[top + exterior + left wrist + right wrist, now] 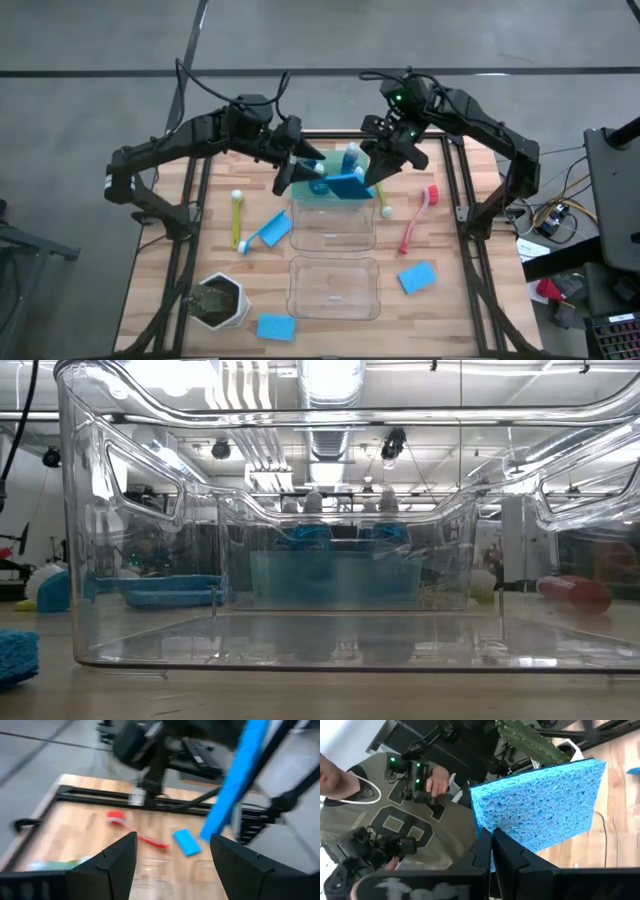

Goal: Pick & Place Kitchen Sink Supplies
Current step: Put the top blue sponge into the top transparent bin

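My right gripper (372, 178) is shut on a bright blue sponge (346, 187), raised above the far end of a clear bin (333, 232). Just left of the sponge my left gripper (298, 172) stands open with nothing between its fingers (115, 865); past them, the left wrist view shows the sponge (235, 780) edge-on. Clear bottles of blue liquid (350, 155) stand behind the bin. Other sponges (272, 230) (417, 277) (276, 327) lie flat on the table, as do a yellow-green brush (237, 215) and a pink-red brush (417, 218). My right gripper pinches the sponge between its two fingers at one edge (495, 831). The rest of the sponge sticks out beyond the fingertips with a broad face (540, 800) toward the wrist camera. It is lifted clear of the table and the bins.
A second clear bin (333, 287) sits nearer the table's front edge and fills the low view (320, 530). A white pot of greenery (222, 300) stands at the near left. Another brush (383, 205) lies by the far bin's right side. A person (375, 815) stands beyond the table.
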